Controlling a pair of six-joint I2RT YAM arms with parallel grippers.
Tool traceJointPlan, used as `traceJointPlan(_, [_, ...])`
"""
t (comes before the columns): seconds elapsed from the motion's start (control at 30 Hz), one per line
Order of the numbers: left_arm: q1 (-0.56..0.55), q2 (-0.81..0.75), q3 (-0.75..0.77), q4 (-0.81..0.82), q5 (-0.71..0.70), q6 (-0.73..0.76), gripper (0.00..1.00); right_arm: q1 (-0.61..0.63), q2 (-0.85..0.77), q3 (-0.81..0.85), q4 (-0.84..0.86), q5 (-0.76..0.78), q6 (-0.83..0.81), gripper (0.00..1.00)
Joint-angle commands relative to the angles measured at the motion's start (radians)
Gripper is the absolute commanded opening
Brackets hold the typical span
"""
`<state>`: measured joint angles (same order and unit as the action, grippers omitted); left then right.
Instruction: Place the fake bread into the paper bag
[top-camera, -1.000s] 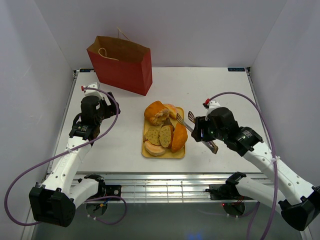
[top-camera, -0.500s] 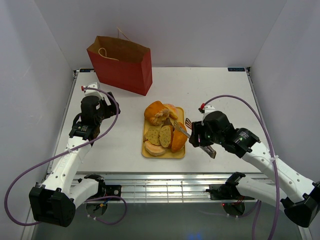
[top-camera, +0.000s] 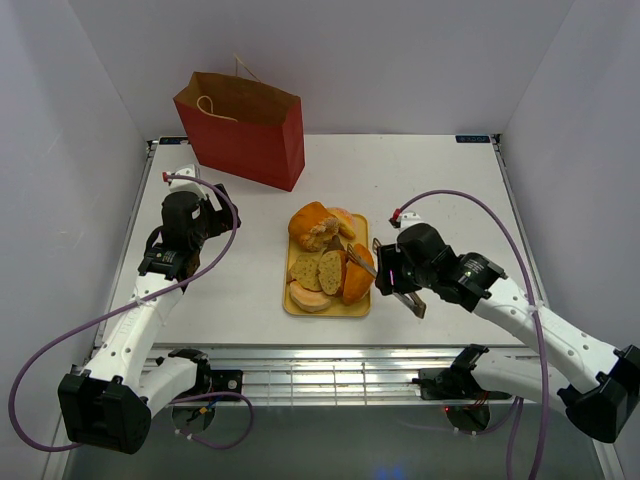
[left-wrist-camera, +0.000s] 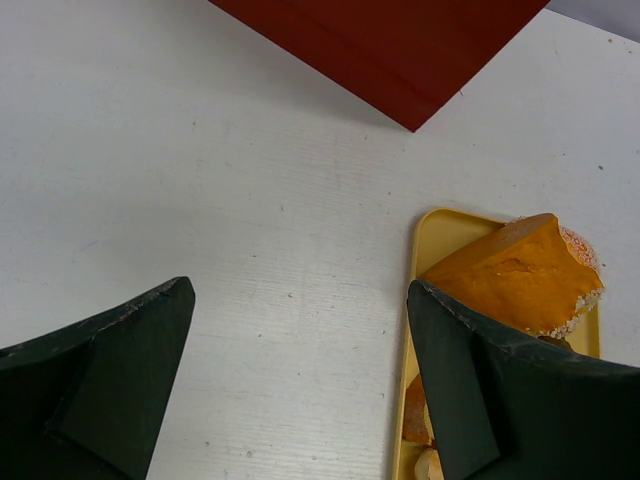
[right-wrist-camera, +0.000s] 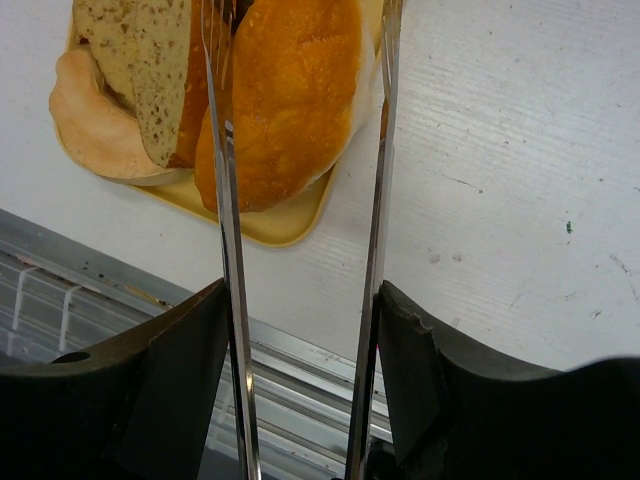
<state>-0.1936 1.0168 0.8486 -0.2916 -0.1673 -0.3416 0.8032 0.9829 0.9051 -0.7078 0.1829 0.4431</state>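
Note:
The fake bread (top-camera: 320, 228) is piled on a yellow tray (top-camera: 325, 308) at mid-table: golden-orange rolls, speckled slices (right-wrist-camera: 140, 70) and a pale bun (right-wrist-camera: 95, 130). My right gripper (top-camera: 395, 272) (right-wrist-camera: 300, 340) holds metal tongs (right-wrist-camera: 228, 200), whose two arms stand apart on either side of the near right orange roll (right-wrist-camera: 290, 100). The red paper bag (top-camera: 245, 130) (left-wrist-camera: 390, 40) stands upright and open at the back left. My left gripper (top-camera: 205, 215) (left-wrist-camera: 300, 340) hangs open over bare table to the left of the tray, with nothing between its fingers.
The tray's edge (left-wrist-camera: 430, 240) and an orange bread chunk (left-wrist-camera: 510, 275) show beside my left gripper's right finger. The table's near metal rail (right-wrist-camera: 300, 380) runs just below the tray. White walls close in the table's left, right and back sides.
My right arm has moved slightly left and down toward the tray, bringing the tongs' tips closer to the near right orange roll. The left arm has not moved.

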Motion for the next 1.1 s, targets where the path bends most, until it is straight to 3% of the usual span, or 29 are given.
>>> traceJointPlan(0.0, [-0.004, -0.024, 0.023, 0.011, 0.015, -0.004, 0.98, 0.011, 0.020, 0.034, 0.014, 0.041, 0.013, 0.63])
traceJointPlan(0.4, [-0.004, -0.030, 0.023, 0.011, 0.009, -0.002, 0.98, 0.030, 0.073, 0.066, 0.031, 0.029, 0.012, 0.63])
traceJointPlan(0.8, [-0.006, -0.037, 0.021, 0.014, 0.015, -0.002, 0.98, 0.031, 0.068, 0.064, 0.011, -0.011, 0.016, 0.56])
traceJointPlan(0.87, [-0.004, -0.038, 0.020, 0.012, 0.015, 0.000, 0.98, 0.030, 0.071, 0.069, 0.005, -0.022, 0.008, 0.53])
traceJointPlan(1.07, [-0.004, -0.041, 0.018, 0.014, 0.014, 0.001, 0.98, 0.030, 0.071, 0.084, -0.015, -0.034, -0.018, 0.31])
